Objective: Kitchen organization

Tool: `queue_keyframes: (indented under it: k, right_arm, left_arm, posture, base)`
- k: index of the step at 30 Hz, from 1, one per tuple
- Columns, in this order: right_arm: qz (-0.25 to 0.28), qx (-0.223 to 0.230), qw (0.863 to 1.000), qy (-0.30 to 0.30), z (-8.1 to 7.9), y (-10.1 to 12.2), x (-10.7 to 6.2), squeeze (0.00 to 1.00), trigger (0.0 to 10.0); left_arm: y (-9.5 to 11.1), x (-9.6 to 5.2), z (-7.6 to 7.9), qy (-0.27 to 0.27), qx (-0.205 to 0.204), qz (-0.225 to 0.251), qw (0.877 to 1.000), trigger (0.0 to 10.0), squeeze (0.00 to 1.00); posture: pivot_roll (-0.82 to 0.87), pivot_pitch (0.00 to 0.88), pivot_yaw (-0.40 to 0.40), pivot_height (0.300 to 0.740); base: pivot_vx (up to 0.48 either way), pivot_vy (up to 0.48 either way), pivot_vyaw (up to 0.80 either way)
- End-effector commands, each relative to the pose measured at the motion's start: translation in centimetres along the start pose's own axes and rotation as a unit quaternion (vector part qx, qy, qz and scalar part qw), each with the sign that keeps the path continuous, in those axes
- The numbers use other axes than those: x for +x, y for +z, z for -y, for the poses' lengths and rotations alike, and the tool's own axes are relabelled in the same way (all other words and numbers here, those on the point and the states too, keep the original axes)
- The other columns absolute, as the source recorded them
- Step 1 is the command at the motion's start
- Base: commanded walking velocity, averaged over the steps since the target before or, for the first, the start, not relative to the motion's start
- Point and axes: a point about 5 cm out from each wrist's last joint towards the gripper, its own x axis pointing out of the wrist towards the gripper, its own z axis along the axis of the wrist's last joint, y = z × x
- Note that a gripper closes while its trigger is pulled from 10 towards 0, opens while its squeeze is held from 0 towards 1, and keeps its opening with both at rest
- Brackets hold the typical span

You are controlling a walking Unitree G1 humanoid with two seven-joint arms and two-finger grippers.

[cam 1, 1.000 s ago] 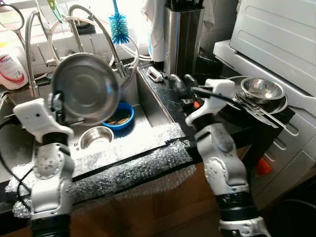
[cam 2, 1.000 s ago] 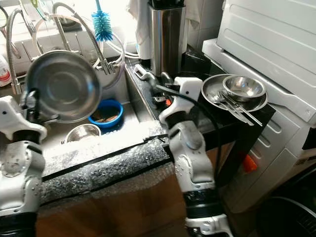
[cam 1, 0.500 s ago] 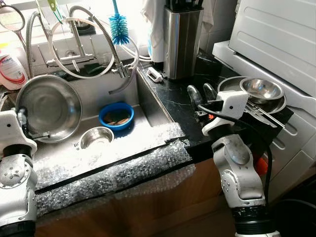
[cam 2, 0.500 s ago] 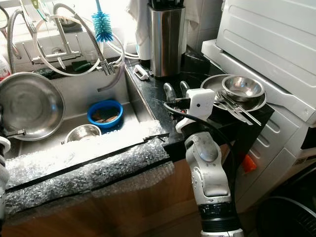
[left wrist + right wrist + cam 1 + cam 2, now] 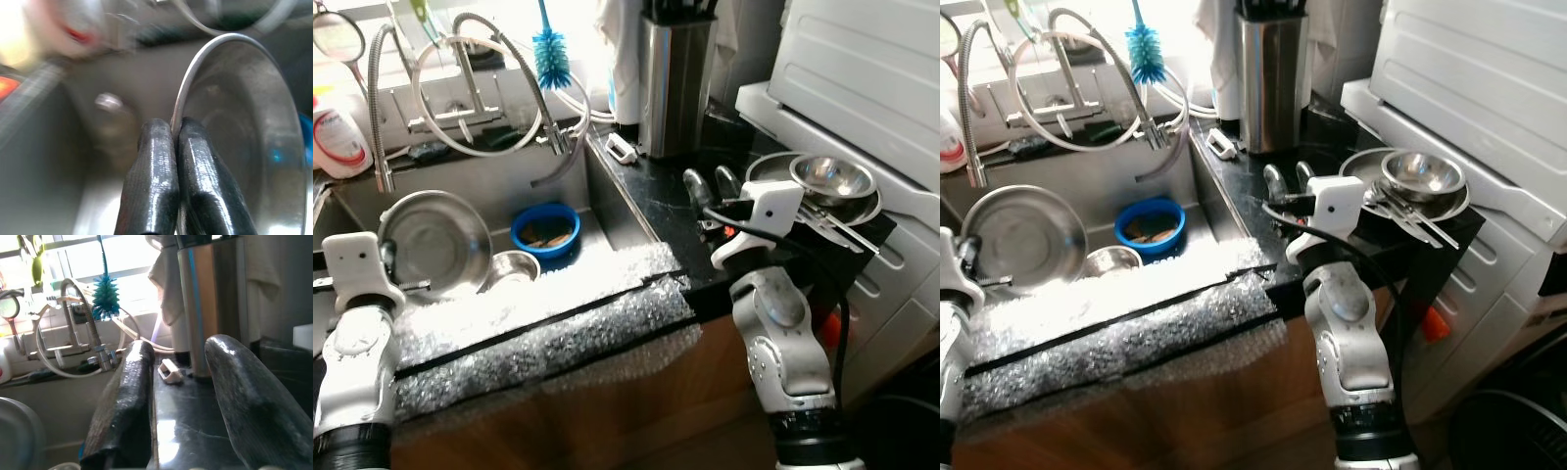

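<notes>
My left gripper (image 5: 168, 134) is shut on the rim of a large steel bowl (image 5: 435, 240), which stands tilted low inside the sink (image 5: 499, 186) on its left side. A small steel bowl (image 5: 509, 266) and a blue bowl (image 5: 545, 228) sit on the sink floor beside it. My right gripper (image 5: 712, 183) is open above the black counter (image 5: 661, 201), holding nothing. To its right, a steel plate (image 5: 773, 168) carries a steel bowl (image 5: 832, 176) and cutlery (image 5: 822, 217).
A hose faucet (image 5: 484, 59) arches over the sink, with a blue bottle brush (image 5: 548, 44) behind. A steel knife block (image 5: 675, 78) stands at the counter's back. Bubble wrap (image 5: 548, 328) covers the front edge. A white appliance (image 5: 862, 69) rises on the right.
My left gripper has carried the large bowl down from above the sink's left side into the basin. The right arm has hardly moved in the last half second.
</notes>
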Motion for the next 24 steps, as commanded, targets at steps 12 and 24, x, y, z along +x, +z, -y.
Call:
queue_keyframes:
  k: [12,24]
  right_arm:
    - [-0.001,0.003,1.000,0.025,-1.2,0.4,0.6,0.00,10.0]
    - [-0.013,0.002,0.999,0.035,-1.5,0.0,0.6,0.00,10.0]
  left_arm:
    - [-1.7,1.4,2.2,-0.081,-0.010,-0.110,0.991,10.0,0.00]
    - [-4.7,0.6,3.2,-0.115,-0.013,-0.213,0.970,10.0,0.00]
  posture:
    - [-0.12,0.000,0.081,0.740]
    - [-0.12,0.000,0.081,0.740]
  base:
    - [0.000,0.000,0.00]
    - [0.000,0.000,0.00]
